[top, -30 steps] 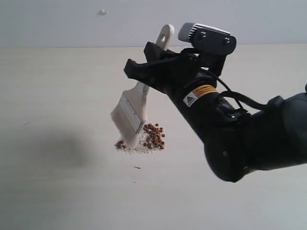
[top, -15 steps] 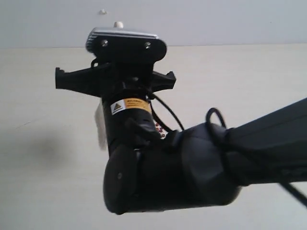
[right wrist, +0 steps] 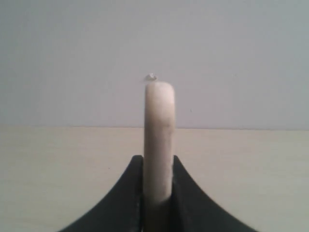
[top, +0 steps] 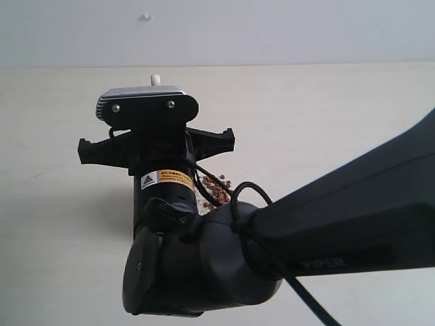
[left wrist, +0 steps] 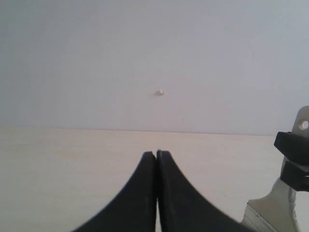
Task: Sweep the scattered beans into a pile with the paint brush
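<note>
Pale wooden table (top: 61,136) runs back to a plain grey wall (top: 306,30), whose only feature is a small mark (top: 145,15) straight beyond the fingers. The right fingers (right wrist: 130,193) pinch the paint brush (right wrist: 159,135) by its handle, which stands upright between them, its rounded end above their tips. That arm's bulky black wrist (top: 160,197) fills the foreground and hides the bristles. The beans (top: 216,189) lie clumped on the table just beside and below the right fingers, half covered by the arm; whether the bristles touch them cannot be told. The left fingers (left wrist: 145,183) are pressed together, holding nothing, clear of the brush. Bare table lies open on every side, up to its far edge.
</note>
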Available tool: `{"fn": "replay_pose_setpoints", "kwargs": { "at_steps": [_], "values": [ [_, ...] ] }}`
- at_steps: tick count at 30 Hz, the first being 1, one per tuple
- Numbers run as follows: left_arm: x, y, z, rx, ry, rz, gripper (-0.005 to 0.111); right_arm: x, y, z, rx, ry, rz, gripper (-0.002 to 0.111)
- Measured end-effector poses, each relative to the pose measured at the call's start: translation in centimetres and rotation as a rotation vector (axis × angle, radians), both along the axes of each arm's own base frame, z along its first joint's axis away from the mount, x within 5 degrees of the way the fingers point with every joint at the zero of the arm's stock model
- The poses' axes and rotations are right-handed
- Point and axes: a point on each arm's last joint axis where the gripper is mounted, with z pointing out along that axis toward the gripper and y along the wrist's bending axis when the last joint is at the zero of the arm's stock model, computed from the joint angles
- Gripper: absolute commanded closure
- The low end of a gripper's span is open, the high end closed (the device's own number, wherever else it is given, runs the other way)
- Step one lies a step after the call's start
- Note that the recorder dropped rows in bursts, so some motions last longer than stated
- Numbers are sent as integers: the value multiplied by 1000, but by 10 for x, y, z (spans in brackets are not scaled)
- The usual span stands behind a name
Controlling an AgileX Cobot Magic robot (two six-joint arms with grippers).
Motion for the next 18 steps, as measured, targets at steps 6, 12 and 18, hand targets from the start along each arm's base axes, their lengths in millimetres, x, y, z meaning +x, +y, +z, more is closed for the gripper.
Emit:
{"fn": "replay_pose_setpoints", "kwargs": {
  "at_steps": [6, 12, 18],
  "values": [
    [0, 0, 0, 0, 0, 0, 107, 0, -1, -1, -78, -2, -10, 108],
    [0, 0, 0, 0, 0, 0, 107, 0, -1, -1, -90, -4, -9, 108],
    [0, 0, 0, 0, 0, 0, 107, 0, 0, 1, -92, -15, 3, 108]
  ]
}}
